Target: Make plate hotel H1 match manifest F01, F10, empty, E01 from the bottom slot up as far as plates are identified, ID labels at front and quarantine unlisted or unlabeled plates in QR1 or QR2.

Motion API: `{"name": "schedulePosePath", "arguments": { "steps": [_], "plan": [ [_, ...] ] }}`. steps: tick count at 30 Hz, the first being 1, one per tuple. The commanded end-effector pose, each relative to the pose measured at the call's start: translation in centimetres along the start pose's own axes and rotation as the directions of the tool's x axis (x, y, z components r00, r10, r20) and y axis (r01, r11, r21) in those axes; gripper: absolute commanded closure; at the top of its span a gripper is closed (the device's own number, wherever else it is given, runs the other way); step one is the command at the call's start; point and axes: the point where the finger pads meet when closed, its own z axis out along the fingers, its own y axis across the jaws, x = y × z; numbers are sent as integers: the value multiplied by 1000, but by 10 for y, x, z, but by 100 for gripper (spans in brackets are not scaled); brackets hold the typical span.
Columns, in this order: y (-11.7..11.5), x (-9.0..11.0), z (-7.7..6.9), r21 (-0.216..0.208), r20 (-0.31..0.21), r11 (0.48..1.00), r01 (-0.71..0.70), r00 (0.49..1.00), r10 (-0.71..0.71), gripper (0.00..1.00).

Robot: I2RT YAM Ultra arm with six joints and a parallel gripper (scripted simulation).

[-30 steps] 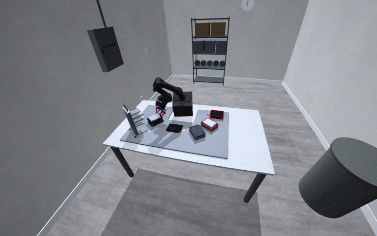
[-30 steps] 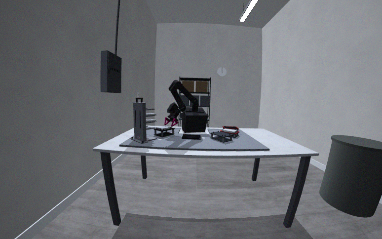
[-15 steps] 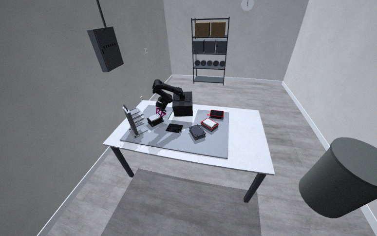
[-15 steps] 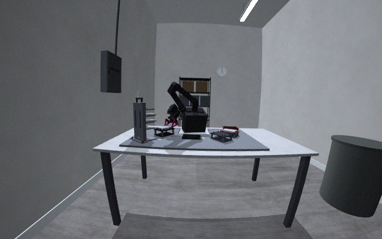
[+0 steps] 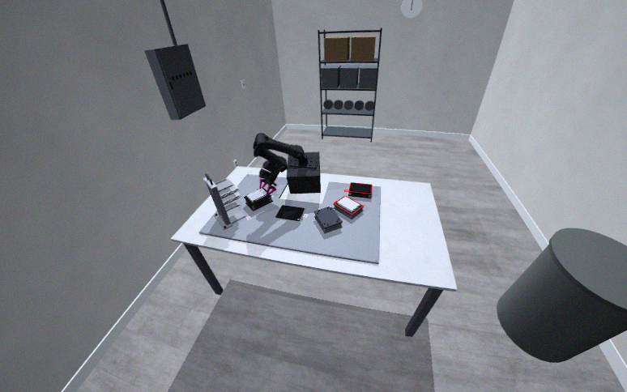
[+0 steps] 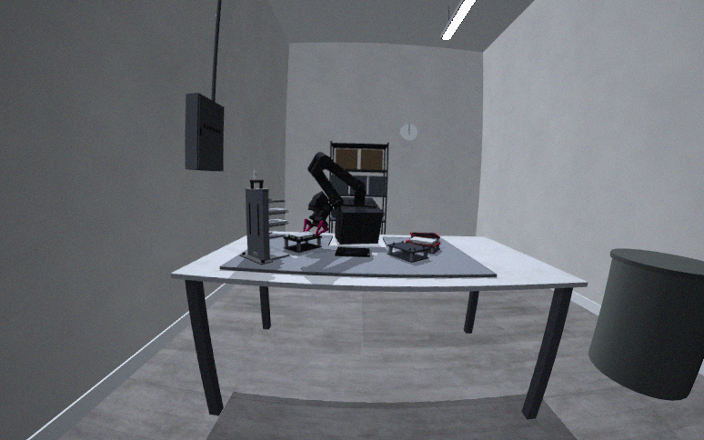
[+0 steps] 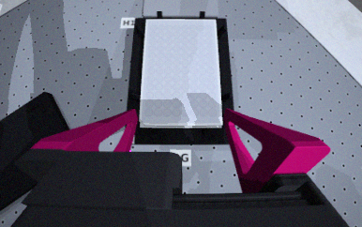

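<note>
A white plate lies flat on the black regrip nest, in front of the H1 tag. No ID label is readable on it. My gripper is open, its magenta fingers on either side of the plate's near end and a little apart from it. In the top view the gripper hangs just over the plate, right of the plate hotel H1. The hotel stands at the mat's left end; its shelves show as thin bars and I see no plate on them.
A red-framed quarantine nest holds a white plate; the other red-framed nest looks dark and empty. A flat black nest and a raised dark nest lie mid-mat. The arm's black base box stands behind.
</note>
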Motion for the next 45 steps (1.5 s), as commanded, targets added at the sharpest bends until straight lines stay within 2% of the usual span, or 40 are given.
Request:
{"name": "schedulePosePath", "arguments": {
  "steps": [1, 2, 3, 26, 45],
  "plan": [
    [-1, -1, 0, 4, 0, 1000, 0, 1000, 0, 0],
    [-1, -1, 0, 4, 0, 1000, 0, 1000, 0, 0],
    [-1, -1, 0, 4, 0, 1000, 0, 1000, 0, 14],
    [-1, -1, 0, 4, 0, 1000, 0, 1000, 0, 14],
    [-1, -9, -9, 4, 0, 1000, 0, 1000, 0, 14]
  ]
}}
